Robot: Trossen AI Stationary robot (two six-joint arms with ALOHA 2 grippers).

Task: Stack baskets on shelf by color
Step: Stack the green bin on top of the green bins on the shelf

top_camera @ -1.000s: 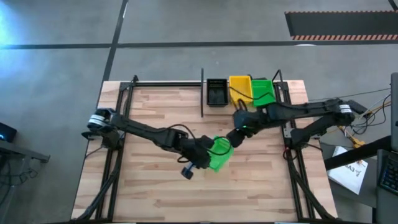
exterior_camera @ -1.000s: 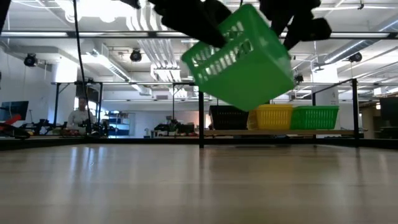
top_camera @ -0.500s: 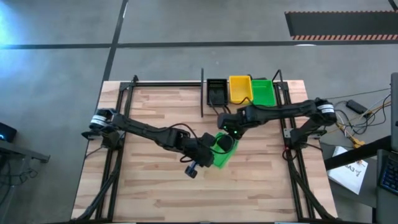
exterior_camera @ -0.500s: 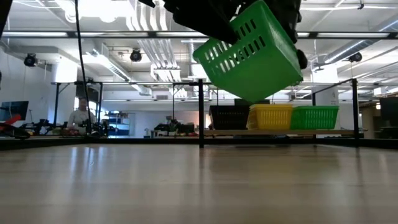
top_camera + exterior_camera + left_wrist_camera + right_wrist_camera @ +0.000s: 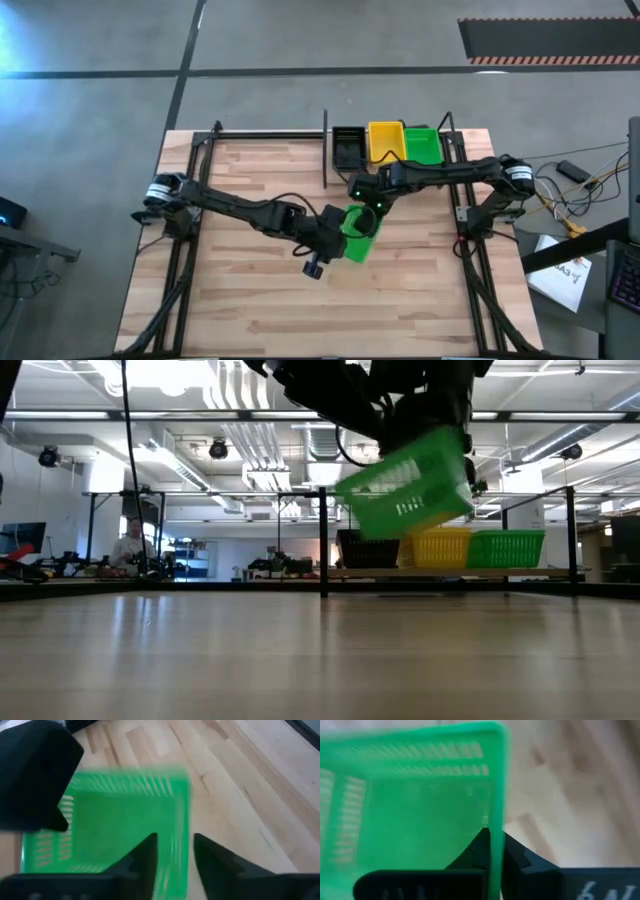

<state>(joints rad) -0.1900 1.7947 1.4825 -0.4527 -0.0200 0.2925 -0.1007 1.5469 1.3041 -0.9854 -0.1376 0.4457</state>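
A green basket hangs in the air over the middle of the table, well clear of the wood in the low view. My right gripper is shut on one of its walls, reaching in from the shelf side. My left gripper is open at the basket's opposite side, with one finger on either side of a wall. On the shelf at the far right stand a black basket, a yellow basket and another green basket. My right gripper pinches the basket's side wall at its top edge, one finger inside the basket and one outside. The basket is lifted clear of the table and hangs slightly tilted. My left gripper's fingers straddle a wall; whether they touch it I cannot tell.
A thin black post stands upright at the shelf's left end, just left of the black basket. Bare wood lies on the left half and along the near edge of the table. A person sits far off in the room.
My right gripper has come down to the green basket and taken hold of its wall. The basket has swung from steeply tilted to nearly level and drifted toward the far edge. My left gripper's fingers have loosened from the wall they held.
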